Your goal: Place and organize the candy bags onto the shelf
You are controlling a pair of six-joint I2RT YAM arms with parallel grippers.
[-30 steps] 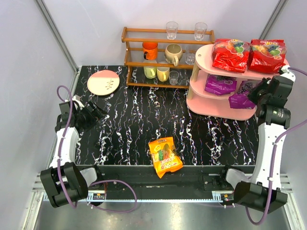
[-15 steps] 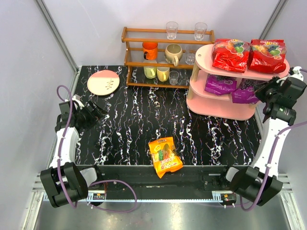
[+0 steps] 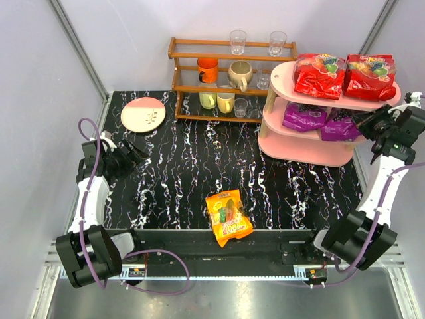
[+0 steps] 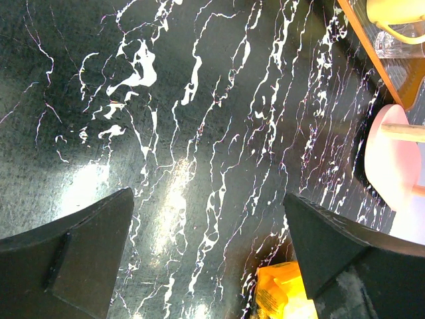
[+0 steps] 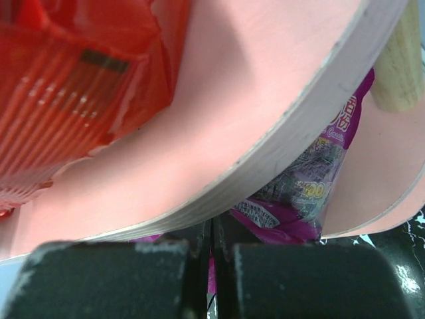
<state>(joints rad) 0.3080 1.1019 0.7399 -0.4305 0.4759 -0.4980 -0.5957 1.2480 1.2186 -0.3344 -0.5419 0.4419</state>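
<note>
The pink three-tier shelf (image 3: pixel 305 150) stands at the back right. Two red candy bags (image 3: pixel 319 75) (image 3: pixel 369 76) lie on its top board. One purple bag (image 3: pixel 304 117) lies on the middle board. My right gripper (image 3: pixel 373 126) is shut on the second purple bag (image 3: pixel 340 126), which rests on the middle board beside the first. In the right wrist view my fingers (image 5: pixel 214 232) pinch that bag's (image 5: pixel 312 186) edge under the top board (image 5: pixel 252 100). The orange bag (image 3: pixel 228 217) lies at the table's front edge. My left gripper (image 3: pixel 133 155) is open and empty at the left; the orange bag (image 4: pixel 282 292) shows by its right finger.
A brown wooden rack (image 3: pixel 226 90) of cups and glasses stands at the back, just left of the shelf. A pink and cream plate (image 3: pixel 143 114) lies at the back left. A wooden shelf post (image 5: pixel 402 66) is close to my right gripper.
My right gripper has pushed the purple bag farther onto the middle board, the arm swinging right. The left arm has not moved.
</note>
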